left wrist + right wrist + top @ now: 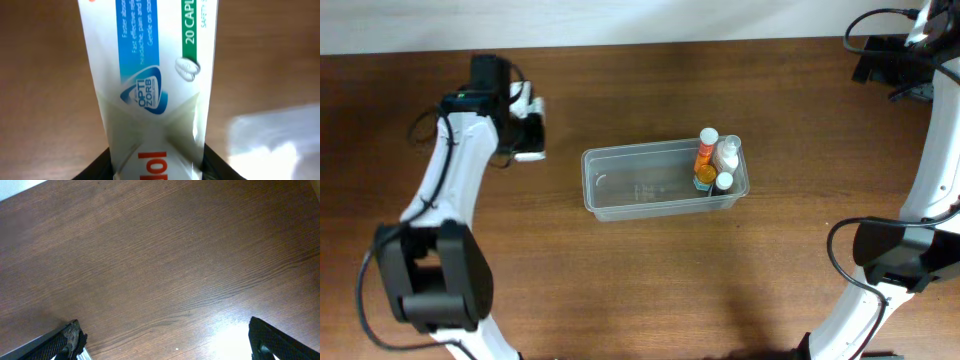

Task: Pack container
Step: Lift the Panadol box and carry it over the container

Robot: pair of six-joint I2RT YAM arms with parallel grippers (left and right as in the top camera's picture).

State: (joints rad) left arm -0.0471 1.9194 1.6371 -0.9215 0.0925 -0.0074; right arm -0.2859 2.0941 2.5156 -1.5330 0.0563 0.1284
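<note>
While the left end effector gripped a carton and the right end effector hung open, the container sat mid-way across the tabletop, seemingly light, slick-walled and best held by its rim.

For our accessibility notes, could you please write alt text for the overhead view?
A clear container sits in the middle of a wooden table, with several small bottles standing at its right end and the rest of it bare. To its left, the left gripper holds a white box; the right gripper is in the picture's top right corner.
</note>
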